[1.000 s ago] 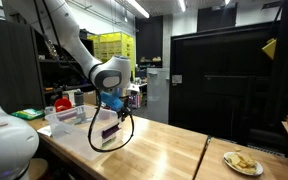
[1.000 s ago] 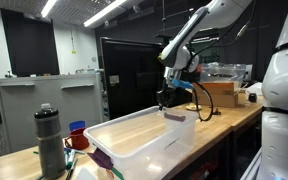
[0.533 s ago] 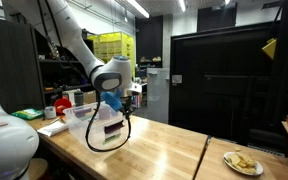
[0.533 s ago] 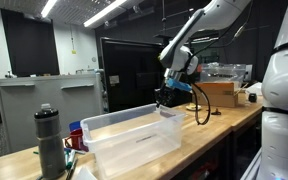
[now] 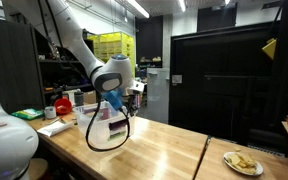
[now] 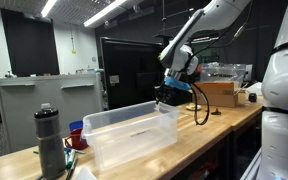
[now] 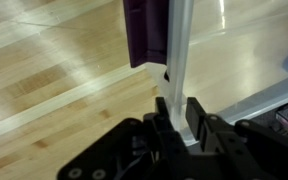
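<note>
Shifted since a second earlier, the clear bin (image 6: 132, 135) stood flat on the wooden table (image 5: 169, 150). The gripper (image 7: 176, 108) pinched its wall narrowly beside a purple latch (image 7: 144, 30). Step judged: shifting the bin on the table; the next move called for a slip-free hold.

Bin wall (image 7: 180, 50) and purple piece (image 7: 144, 30) partly out of frame

Clear glossy plastic bin (image 6: 134, 135), glossy wooden table (image 5: 174, 150), matt black gripper (image 7: 177, 105)
</note>
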`<state>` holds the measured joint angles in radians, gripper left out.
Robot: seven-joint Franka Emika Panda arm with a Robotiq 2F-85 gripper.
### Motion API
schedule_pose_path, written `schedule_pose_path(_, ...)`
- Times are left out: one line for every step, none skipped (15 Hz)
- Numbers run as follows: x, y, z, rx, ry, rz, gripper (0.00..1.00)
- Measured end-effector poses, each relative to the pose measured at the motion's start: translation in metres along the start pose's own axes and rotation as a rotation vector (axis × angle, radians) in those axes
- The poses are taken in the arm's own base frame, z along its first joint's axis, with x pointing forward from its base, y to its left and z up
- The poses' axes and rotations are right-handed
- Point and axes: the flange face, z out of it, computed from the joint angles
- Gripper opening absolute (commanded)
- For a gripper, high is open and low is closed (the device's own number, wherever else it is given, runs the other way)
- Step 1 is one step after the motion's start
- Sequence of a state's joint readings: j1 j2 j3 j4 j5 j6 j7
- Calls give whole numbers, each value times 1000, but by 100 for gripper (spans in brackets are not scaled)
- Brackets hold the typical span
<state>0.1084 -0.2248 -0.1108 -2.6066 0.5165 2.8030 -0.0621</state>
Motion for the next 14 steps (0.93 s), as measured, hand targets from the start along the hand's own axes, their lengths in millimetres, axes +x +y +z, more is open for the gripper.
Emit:
schedule_pose_path(2,2,-1,-5,21,26,6)
schedule_pose_path(5,5,-2,-12,45,55,6)
schedule_pose_path(7,8,-2,-21,70,83,6)
schedule_pose_path(10,12,-3,-30,96,110,6)
schedule_pose_path(13,15,-3,-39,121,135,6)
schedule_pose_path(15,18,-3,-49,144,156,6)
schedule_pose_path(16,20,-3,-58,162,174,6)
schedule_pose_path(17,23,-2,-65,177,188,6)
schedule_pose_path(17,25,-1,-73,184,196,51)
schedule_pose_path(17,27,0,-81,187,201,51)
schedule_pose_path(16,29,1,-88,188,202,56)
schedule_pose_path(15,30,1,-94,186,199,62)
schedule_pose_path(13,30,2,-98,185,188,69)
schedule_pose_path(12,29,1,-101,184,171,75)
